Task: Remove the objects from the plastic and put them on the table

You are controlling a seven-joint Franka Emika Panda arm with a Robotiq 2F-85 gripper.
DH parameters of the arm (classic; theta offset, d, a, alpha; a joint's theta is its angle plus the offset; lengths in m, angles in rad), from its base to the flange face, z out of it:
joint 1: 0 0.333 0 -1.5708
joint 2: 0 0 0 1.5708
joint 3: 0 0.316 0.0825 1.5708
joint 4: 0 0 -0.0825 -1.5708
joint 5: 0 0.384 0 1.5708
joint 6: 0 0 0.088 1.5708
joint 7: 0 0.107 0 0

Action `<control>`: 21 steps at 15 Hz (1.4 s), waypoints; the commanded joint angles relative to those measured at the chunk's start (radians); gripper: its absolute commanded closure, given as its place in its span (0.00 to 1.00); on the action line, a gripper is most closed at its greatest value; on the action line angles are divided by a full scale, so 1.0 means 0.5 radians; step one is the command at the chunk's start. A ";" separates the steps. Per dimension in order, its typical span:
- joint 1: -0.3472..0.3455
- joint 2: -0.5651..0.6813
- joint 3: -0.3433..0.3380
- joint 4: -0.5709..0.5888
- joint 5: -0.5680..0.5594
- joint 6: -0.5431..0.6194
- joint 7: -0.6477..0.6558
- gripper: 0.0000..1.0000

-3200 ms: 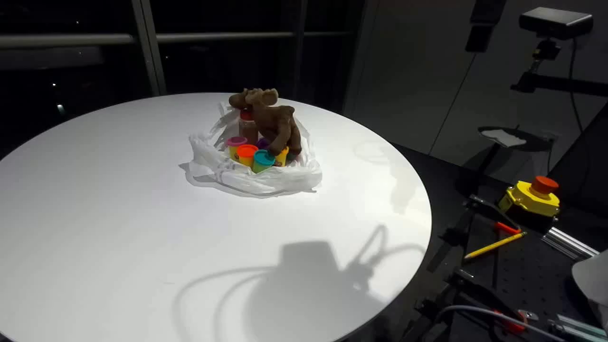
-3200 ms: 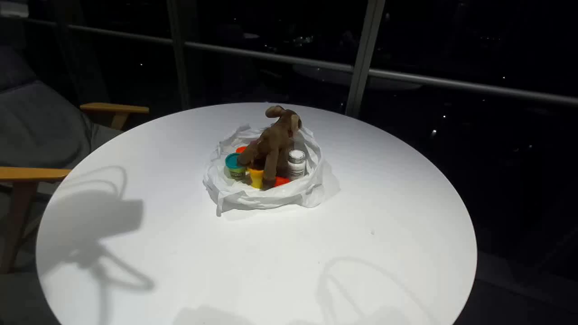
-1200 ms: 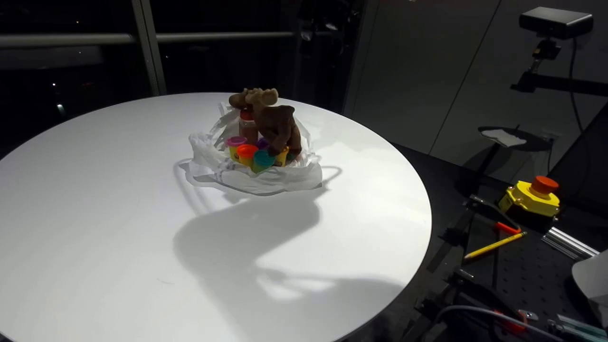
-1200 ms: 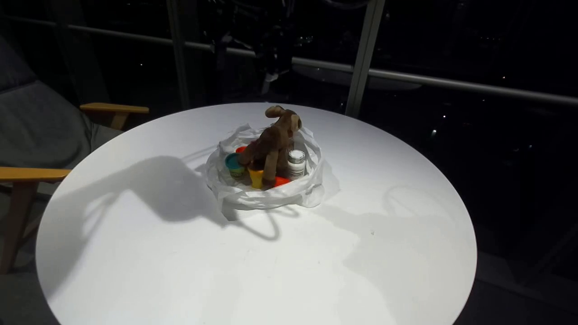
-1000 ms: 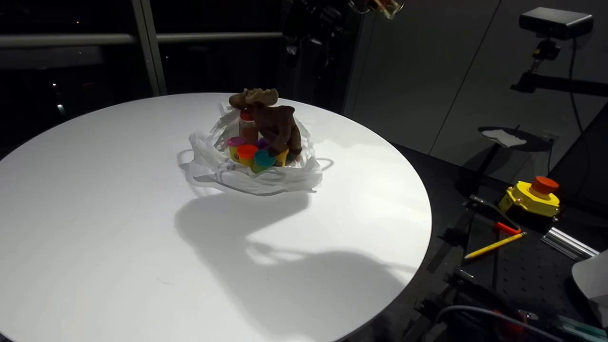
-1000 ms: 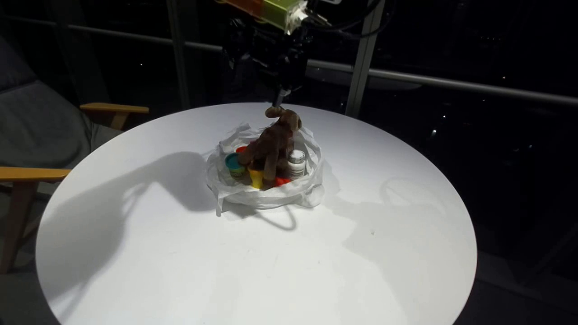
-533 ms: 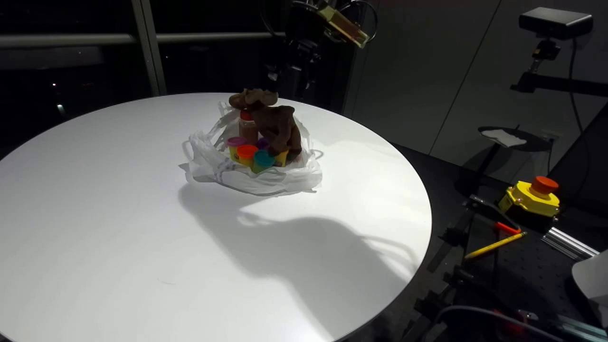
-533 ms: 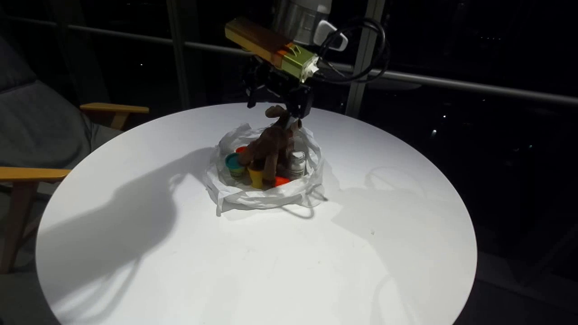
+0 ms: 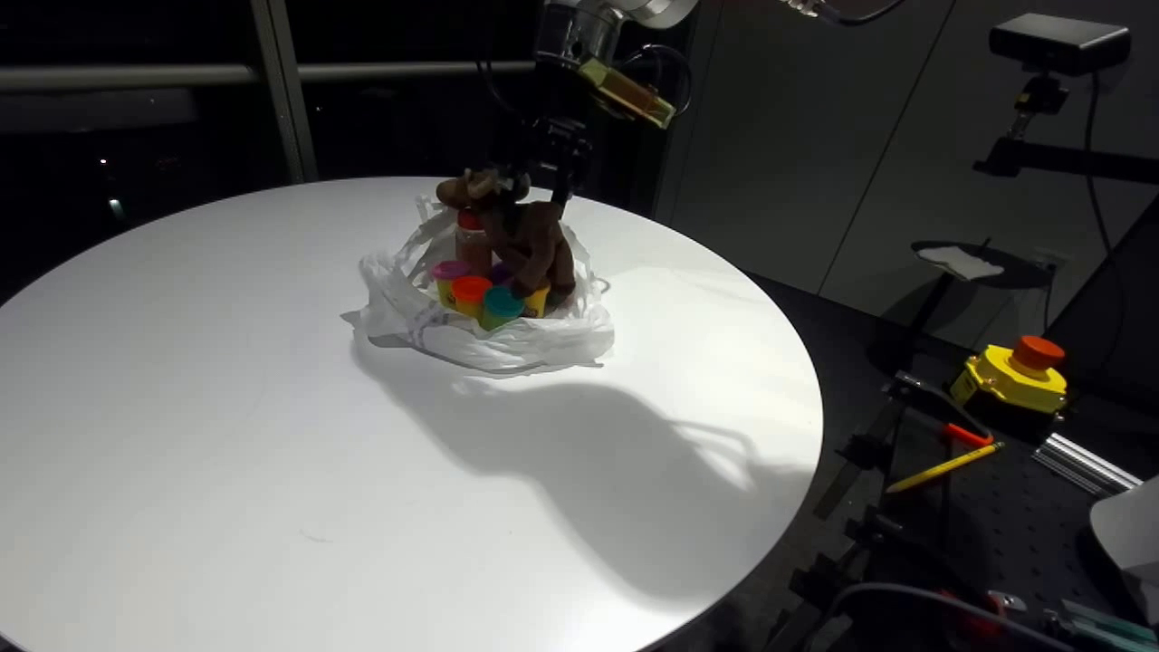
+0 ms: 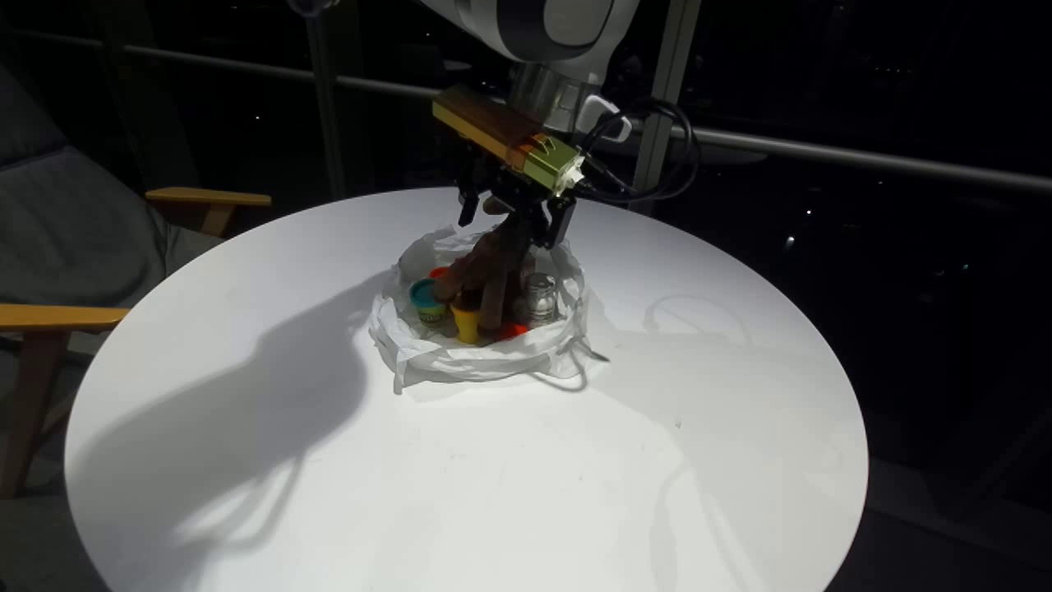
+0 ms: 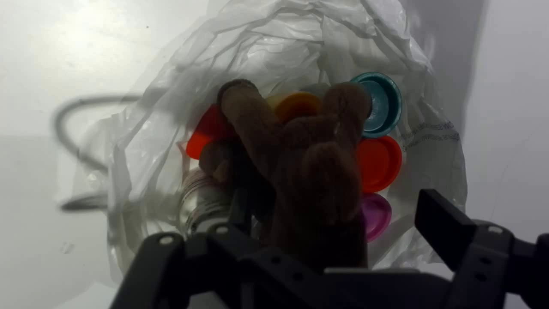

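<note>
Toy animal (image 11: 319, 176) sits below your gripper (image 11: 335, 199), its long body running between the spread jaws, crosswise to their closing

Clockwise in an exterior view, you have a camera (image 9: 1059, 45) at two o'clock, a button (image 9: 1010, 376) at three and a pencil (image 9: 944, 468) towards four; in an exterior view, you see a chair (image 10: 74, 230) at nine.

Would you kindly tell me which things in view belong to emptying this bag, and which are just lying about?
Job: plush animal, coloured tubs, jar, red-capped bottle, plastic bag, table.
Lying about: pencil, yellow-and-red button device, chair.
</note>
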 commanded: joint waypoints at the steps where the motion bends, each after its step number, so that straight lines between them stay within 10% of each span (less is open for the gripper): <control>1: -0.021 0.097 0.019 0.176 -0.049 -0.077 0.071 0.32; 10: -0.056 0.024 0.074 0.210 0.065 -0.082 0.136 0.99; 21: -0.181 -0.540 -0.055 0.052 0.212 -0.009 0.293 0.98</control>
